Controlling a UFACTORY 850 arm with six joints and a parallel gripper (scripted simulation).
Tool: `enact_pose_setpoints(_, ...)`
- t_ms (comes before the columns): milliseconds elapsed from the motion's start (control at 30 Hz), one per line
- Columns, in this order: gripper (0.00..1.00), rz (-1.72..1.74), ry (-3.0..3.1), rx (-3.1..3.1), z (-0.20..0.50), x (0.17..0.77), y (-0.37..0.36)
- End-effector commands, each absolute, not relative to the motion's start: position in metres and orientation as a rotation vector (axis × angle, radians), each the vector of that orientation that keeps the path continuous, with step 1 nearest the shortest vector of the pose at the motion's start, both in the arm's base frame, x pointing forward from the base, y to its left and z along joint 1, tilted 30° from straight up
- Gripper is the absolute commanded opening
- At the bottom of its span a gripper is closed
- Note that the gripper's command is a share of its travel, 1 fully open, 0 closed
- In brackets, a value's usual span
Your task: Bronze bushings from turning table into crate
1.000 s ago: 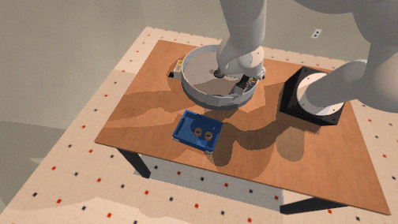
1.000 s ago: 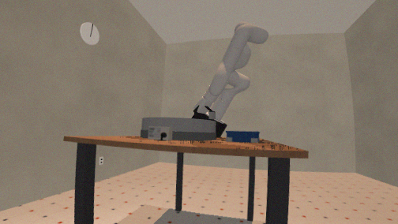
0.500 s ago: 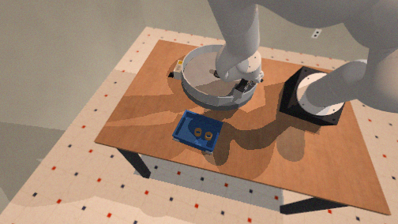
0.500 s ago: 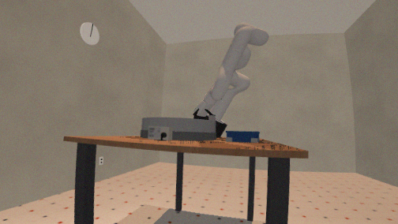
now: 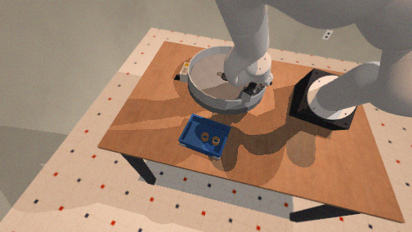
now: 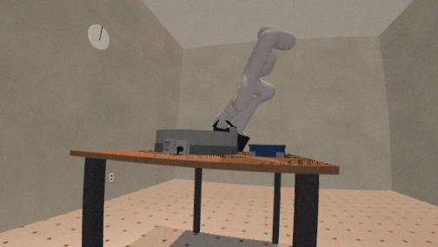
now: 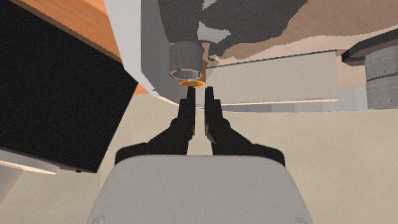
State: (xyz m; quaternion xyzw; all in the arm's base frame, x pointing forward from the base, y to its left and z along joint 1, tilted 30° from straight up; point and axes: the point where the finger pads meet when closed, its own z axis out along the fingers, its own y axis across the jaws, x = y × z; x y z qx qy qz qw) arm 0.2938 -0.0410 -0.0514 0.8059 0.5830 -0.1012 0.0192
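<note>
Showing a table [image 5: 261,163] [image 6: 209,161], with an arm [image 5: 249,33] [image 6: 252,83] reaching over from 3 o'clock in the top view. Note the turntable [image 5: 212,100] [image 6: 195,137] at 11 o'clock on the table, and the crate [image 5: 200,151] [image 6: 267,150] at 7 o'clock from the turntable. Find the gripper [image 5: 254,87] [image 6: 223,126] [image 7: 200,97] by the turntable's 4 o'clock rim, fingers nearly together, with only a slim gap and nothing clamped.

In the wrist view, see a steel bushing [image 7: 186,60] at 11 o'clock from the fingertips, and a bronze bushing [image 7: 192,83] at 12 o'clock, closely paired; cannot tell whether touching. In the crate, see two bronze bushings [image 5: 205,136] [image 5: 216,140] toward 4 o'clock.

For the step in hand, probably parting the pair, nudge gently with narrow fingers, sparing the steel one. Then back off, open, straddle the bronze one alone and close squarely. Lower it nearly to the crate floor before release, so as to prevent rolling.
</note>
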Motion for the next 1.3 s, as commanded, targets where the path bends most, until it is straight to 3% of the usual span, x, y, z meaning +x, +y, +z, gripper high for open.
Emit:
enact_pose_setpoints(0,0.1,-0.321,1.808,2.503,-0.057,0.294,-0.037)
enact_pose_setpoints(1267,0.1,-0.321,1.808,2.503,-0.069,0.293,-0.03)
